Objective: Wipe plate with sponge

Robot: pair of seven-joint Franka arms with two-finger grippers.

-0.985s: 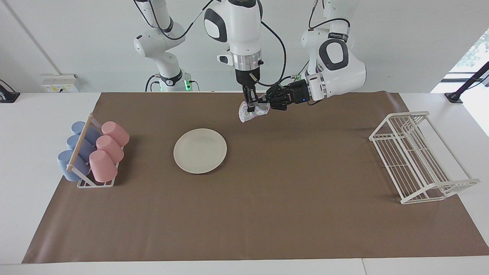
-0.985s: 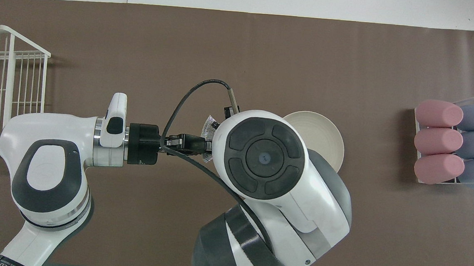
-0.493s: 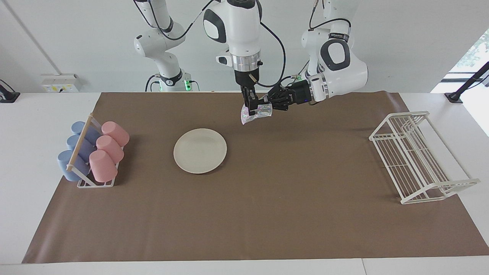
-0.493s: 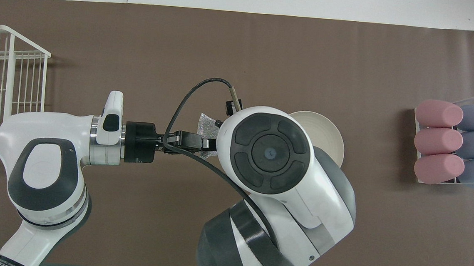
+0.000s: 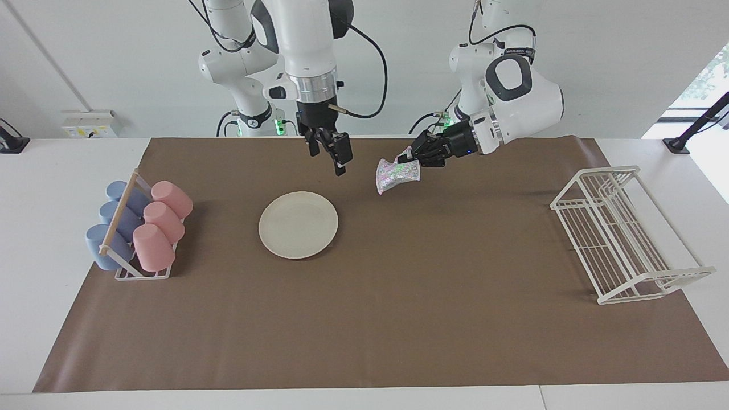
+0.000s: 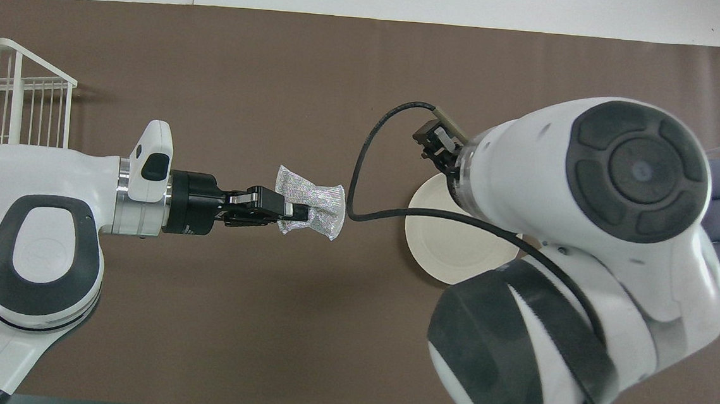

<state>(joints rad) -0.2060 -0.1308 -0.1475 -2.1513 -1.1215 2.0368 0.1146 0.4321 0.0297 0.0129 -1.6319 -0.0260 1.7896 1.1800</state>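
Note:
The sponge (image 5: 396, 173), a silvery glittering pad, hangs in the air over the brown mat with my left gripper (image 5: 414, 155) shut on one end of it. The overhead view shows that grip too, with the left gripper (image 6: 293, 212) shut on the sponge (image 6: 312, 202). The cream-white plate (image 5: 298, 224) lies flat on the mat. In the overhead view the right arm covers part of the plate (image 6: 457, 259). My right gripper (image 5: 327, 154) hangs open above the mat close to the plate, with nothing between its fingers and apart from the sponge.
A small rack of pink and blue cups (image 5: 139, 225) lies at the right arm's end of the mat. A white wire dish rack (image 5: 626, 233) stands at the left arm's end. The brown mat (image 5: 398, 319) covers most of the table.
My right gripper opened, let go of the sponge and swung away toward the plate. The left gripper kept the sponge and drew it slightly toward the left arm's end.

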